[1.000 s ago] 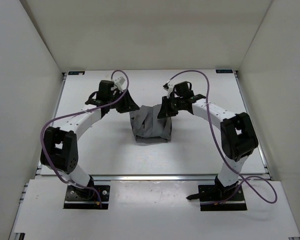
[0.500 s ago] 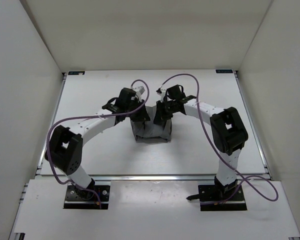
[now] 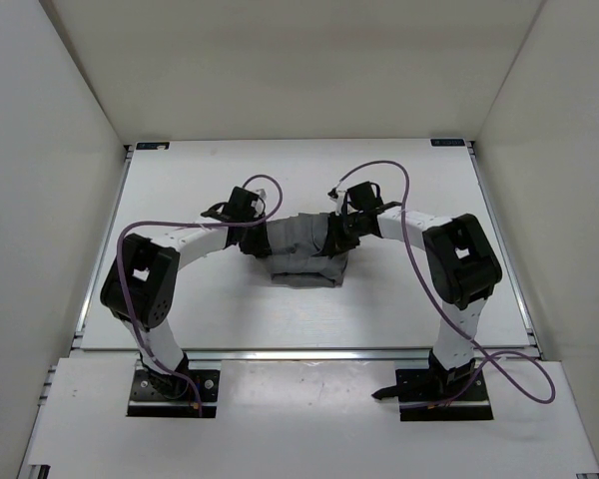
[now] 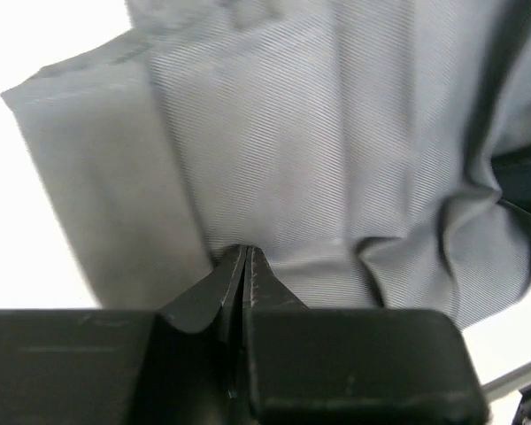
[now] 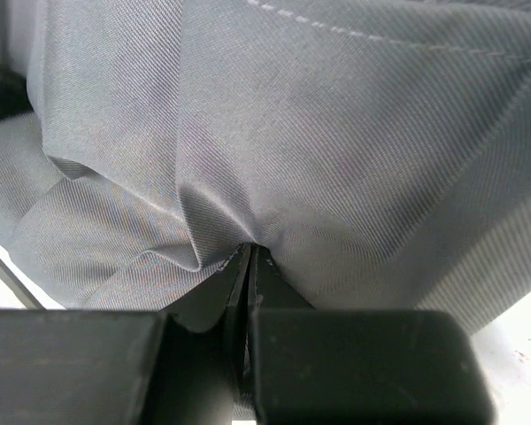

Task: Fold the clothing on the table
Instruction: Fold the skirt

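Clothing (image 3: 305, 261) bunched at table (image 3: 180, 309) centre; left gripper (image 4: 246, 257), right gripper (image 5: 250, 251) both clenched on its fabric; purple cables (image 3: 379, 164) loop above.

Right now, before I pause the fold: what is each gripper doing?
Left gripper: jaws shut on the clothing.
Right gripper: jaws shut on the clothing.

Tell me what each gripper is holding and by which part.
Both hold the mid-grey pleated fabric skirt: the left gripper pinches a fold on its left side, the right gripper one on its right side.
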`<state>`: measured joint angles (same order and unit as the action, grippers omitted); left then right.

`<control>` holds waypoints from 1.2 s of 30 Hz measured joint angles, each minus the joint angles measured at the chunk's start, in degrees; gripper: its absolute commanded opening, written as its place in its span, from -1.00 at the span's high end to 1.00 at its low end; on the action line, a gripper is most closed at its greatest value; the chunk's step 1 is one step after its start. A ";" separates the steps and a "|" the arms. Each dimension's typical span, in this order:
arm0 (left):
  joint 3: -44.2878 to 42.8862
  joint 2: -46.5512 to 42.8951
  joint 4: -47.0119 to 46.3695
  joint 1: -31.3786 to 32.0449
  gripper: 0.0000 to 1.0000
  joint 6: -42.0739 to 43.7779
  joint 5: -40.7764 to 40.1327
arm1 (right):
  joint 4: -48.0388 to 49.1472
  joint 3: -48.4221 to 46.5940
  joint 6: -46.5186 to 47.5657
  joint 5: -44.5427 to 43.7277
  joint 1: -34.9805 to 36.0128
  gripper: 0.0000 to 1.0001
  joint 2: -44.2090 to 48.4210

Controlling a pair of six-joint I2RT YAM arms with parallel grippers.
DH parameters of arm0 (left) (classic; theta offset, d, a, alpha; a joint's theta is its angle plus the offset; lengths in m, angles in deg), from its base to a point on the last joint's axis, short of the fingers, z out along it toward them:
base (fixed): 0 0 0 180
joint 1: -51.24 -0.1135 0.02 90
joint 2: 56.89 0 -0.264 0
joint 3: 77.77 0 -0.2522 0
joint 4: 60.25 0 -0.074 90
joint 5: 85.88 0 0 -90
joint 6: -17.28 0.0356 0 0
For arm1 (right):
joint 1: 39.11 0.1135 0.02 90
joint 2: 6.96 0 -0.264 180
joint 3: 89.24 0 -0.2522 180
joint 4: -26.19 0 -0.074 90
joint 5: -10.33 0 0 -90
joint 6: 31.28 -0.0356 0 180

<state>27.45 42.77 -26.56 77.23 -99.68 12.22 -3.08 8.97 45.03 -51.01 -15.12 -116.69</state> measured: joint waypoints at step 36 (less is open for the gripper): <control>12.00 -11.10 -0.20 7.23 0.58 -1.27 -0.66 | -1.68 15.32 -0.28 -3.15 0.81 0.99 15.13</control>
<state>39.45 31.66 -26.76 84.47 -100.95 11.56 -4.76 24.29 44.75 -54.16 -14.31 -101.56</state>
